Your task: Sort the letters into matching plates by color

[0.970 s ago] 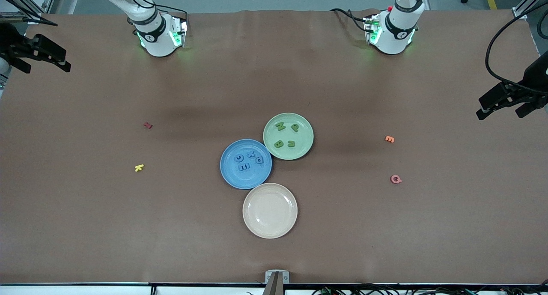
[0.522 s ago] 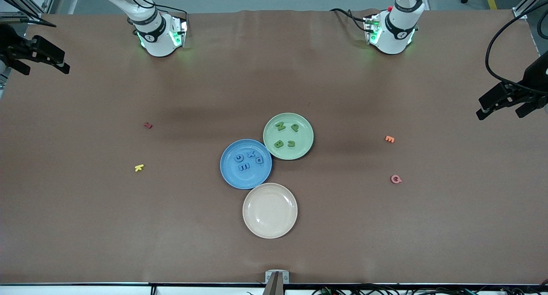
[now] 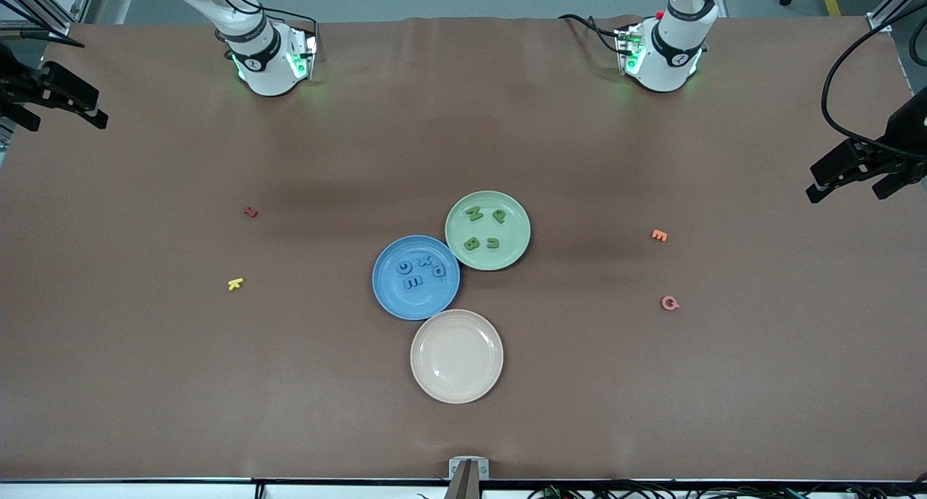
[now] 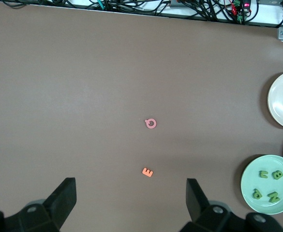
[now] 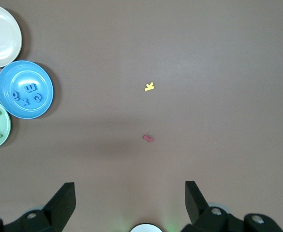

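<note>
Brown table cover [image 3: 145, 383] runs flat under everything, with cables along the camera edge.

Blue plate [image 3: 416, 277] sits mid-table and carries all four blue letters [image 3: 420, 269], bunched in its middle. Green plate [image 3: 487, 230] touches its rim, a little farther from the front camera and toward my left arm's end; it carries the four green letters [image 3: 484, 229], spread as two pairs. Cream plate [image 3: 456, 355] lies nearest the front camera, rim against the blue plate, nothing on it.

Loose items, all flat on the cover and well apart from the plates:
- red letter [image 3: 250, 211] and yellow letter [image 3: 235, 284], toward my right arm's end, the yellow one nearer the camera.
- orange letter [image 3: 658, 235] and pink letter [image 3: 670, 303], toward my left arm's end, the pink one nearer the camera.

My left gripper [image 4: 131, 200] hangs high over the table's edge at my left arm's end, fingers [image 4: 64, 198] spread wide, nothing between them. My right gripper [image 5: 129, 202] hangs high at the right arm's end, fingers [image 5: 63, 200] likewise spread and bare. Both arms wait.

Nothing stands between either gripper and the plates.
</note>
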You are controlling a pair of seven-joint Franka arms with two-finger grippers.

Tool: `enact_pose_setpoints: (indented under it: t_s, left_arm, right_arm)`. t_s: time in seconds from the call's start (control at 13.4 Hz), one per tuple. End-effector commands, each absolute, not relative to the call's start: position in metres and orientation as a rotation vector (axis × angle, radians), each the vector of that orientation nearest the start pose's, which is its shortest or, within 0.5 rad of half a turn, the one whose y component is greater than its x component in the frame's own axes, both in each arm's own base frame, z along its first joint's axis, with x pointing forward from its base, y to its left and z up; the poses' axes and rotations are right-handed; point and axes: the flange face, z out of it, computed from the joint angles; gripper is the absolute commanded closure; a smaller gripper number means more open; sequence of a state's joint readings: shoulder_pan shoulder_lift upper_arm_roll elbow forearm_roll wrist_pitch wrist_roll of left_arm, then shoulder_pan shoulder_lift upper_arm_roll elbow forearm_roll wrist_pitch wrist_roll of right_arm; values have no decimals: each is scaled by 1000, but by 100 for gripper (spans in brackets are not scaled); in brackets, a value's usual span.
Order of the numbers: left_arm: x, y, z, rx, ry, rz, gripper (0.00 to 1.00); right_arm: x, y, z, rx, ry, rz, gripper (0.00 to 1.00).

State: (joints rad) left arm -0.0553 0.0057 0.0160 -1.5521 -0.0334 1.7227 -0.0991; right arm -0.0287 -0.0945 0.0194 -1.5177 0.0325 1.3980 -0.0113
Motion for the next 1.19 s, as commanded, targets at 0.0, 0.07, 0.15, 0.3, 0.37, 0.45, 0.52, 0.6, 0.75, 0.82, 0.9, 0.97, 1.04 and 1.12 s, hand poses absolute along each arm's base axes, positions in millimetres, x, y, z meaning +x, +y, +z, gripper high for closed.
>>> enact_pose_setpoints:
  t_s: [0.0, 0.07, 0.15, 0.3, 0.37, 0.45, 0.52, 0.6, 0.75, 0.82, 0.9, 0.97, 1.04, 1.12]
  left_arm:
    - [571, -25, 648, -3167, -78, -248, 0]
    - [571, -25, 648, -3167, -78, -248, 0]
    - [572, -26, 648, -3167, -75, -250, 0]
    - [571, -26, 649, -3168, -75, -250, 0]
    - [571, -26, 649, -3168, -75, -250, 0]
    - [571, -27, 649, -3169, -73, -250, 0]
    - [571, -27, 649, -3169, -73, -250, 0]
    - [571, -27, 649, -3169, -73, -250, 0]
    - [571, -28, 649, -3169, -70, -250, 0]
    - [571, -28, 649, -3169, -70, -250, 0]
    - [571, -28, 649, -3169, -70, -250, 0]
    - [571, -28, 649, -3169, -70, -250, 0]
    - [571, -28, 649, -3167, -70, -250, 0]
    - [571, -28, 649, -3167, -70, -250, 0]
  right_arm:
    - [497, -2, 684, -3123, -29, 47, 0]
    - [497, -3, 684, -3132, -29, 50, 0]
    - [496, -2, 684, -3137, -33, 48, 0]
    - [496, -2, 684, -3138, -35, 50, 0]
    - [497, 0, 682, -3138, -37, 58, 0]
    - [497, 1, 680, -3138, -35, 60, 0]
    - [497, 2, 679, -3137, -35, 67, 0]
    - [497, 3, 677, -3135, -38, 72, 0]
    - [497, 3, 678, -3128, -34, 67, 0]
    - [497, 3, 678, -3125, -35, 67, 0]
    - [497, 4, 678, -3125, -38, 65, 0]
    - [496, 5, 679, -3125, -40, 62, 0]
    - [496, 6, 679, -3125, -45, 62, 0]
    - [496, 6, 680, -3125, -42, 60, 0]
